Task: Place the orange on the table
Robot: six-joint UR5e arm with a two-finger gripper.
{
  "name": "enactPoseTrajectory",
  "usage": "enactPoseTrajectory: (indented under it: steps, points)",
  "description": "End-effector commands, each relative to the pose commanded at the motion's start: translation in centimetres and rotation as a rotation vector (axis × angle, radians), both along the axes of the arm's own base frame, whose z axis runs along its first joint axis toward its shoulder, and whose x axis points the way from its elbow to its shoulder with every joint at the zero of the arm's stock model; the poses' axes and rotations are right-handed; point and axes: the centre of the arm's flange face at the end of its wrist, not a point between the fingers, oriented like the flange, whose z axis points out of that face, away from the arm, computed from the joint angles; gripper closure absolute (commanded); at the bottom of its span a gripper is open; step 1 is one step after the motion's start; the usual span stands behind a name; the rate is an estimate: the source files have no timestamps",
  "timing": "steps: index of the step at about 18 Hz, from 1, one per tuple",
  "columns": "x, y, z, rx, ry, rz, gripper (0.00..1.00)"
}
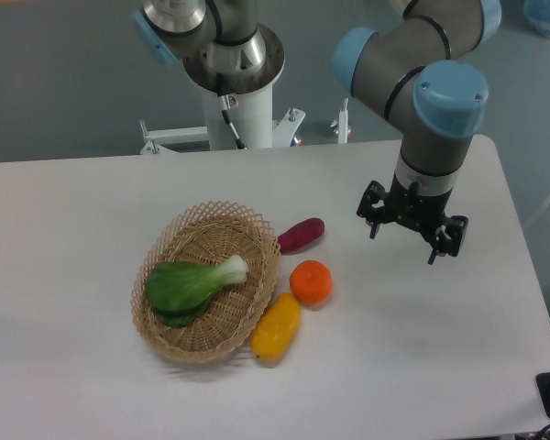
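Observation:
The orange [311, 281] is small, round and bright orange. It rests on the white table [422, 357], just right of the wicker basket's rim and touching the yellow fruit. My gripper [412, 236] hangs to the right of the orange and above the table, well apart from it. Its fingers are spread and hold nothing.
A round wicker basket [179, 341] holds a green leafy vegetable [188, 284]. An oblong yellow fruit [277, 326] lies against the basket's right edge. A purple oblong vegetable [301, 235] lies just behind the orange. The arm's base post [238, 101] stands at the table's back edge.

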Motion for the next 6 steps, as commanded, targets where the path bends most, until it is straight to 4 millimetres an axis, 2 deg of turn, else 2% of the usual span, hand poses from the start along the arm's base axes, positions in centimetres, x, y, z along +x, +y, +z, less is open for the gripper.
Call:
enactPoseTrajectory:
  steps: [6]
  points:
    - [0.08,-0.11,0.49,0.016,0.000,0.001,0.00]
